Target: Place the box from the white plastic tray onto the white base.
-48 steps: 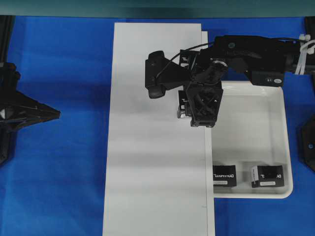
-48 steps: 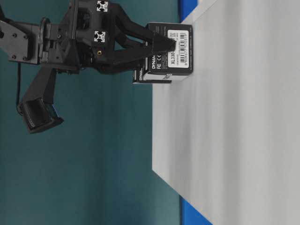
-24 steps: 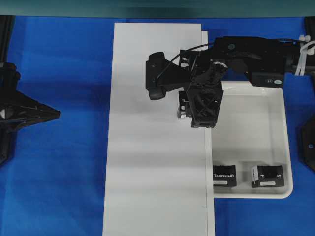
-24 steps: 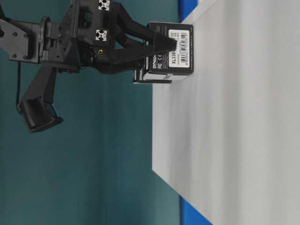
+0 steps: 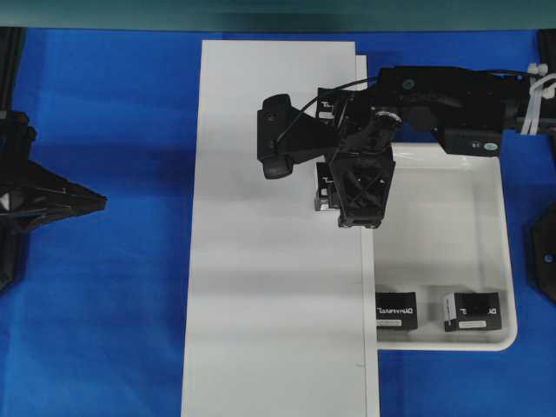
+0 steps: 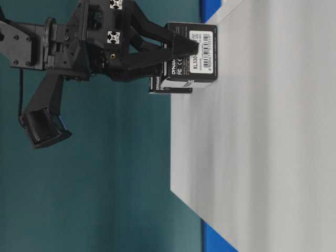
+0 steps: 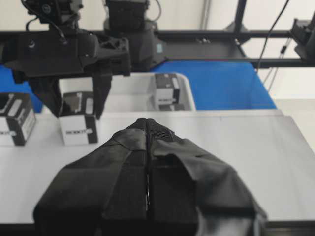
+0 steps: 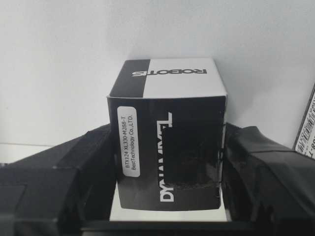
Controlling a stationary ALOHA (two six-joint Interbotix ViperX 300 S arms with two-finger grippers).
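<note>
A blue tabletop (image 5: 113, 261) meets a teal wall (image 6: 105, 184), black framing (image 7: 211, 35) behind.

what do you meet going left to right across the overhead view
left gripper → white base → box held in the right gripper → two boxes, then, in the white plastic tray

I take the white base (image 5: 274, 226) as landmark. The white plastic tray (image 5: 452, 252) lies just beside its right edge. In the tray's near end I see two boxes (image 5: 396, 310) side by side. The box (image 5: 323, 185) in my right pincer (image 5: 358, 187) sits on the base, near that right edge. Another box (image 7: 15, 123) stands on the base beside it.
</note>
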